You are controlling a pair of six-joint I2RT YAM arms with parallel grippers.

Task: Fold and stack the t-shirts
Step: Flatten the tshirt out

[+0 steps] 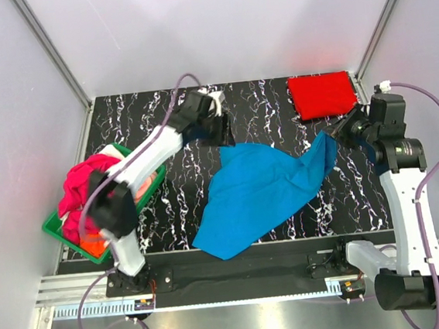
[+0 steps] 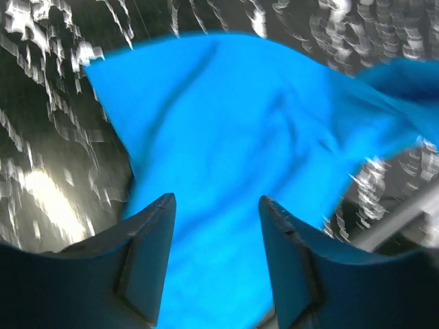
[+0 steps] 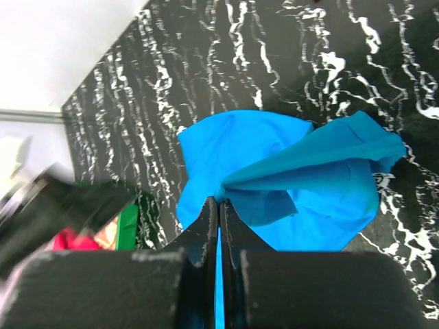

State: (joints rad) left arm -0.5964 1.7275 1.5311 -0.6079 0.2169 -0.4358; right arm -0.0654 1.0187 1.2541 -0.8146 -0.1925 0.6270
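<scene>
A bright blue t-shirt [image 1: 261,191] lies crumpled across the middle of the table; it fills the left wrist view [image 2: 233,137] and shows in the right wrist view [image 3: 288,178]. My right gripper [image 1: 332,133] is shut on the shirt's right corner [image 3: 221,199] and lifts it off the table. My left gripper [image 1: 222,129] is open and empty, just above the shirt's far left edge [image 2: 215,205]. A folded red t-shirt [image 1: 322,95] lies at the back right. Magenta-pink [image 1: 78,195] and orange [image 1: 93,243] t-shirts are piled in the basket.
A green plastic basket [image 1: 148,188] stands at the left edge of the black marbled table [image 1: 170,216]. White walls with metal posts close in the back and sides.
</scene>
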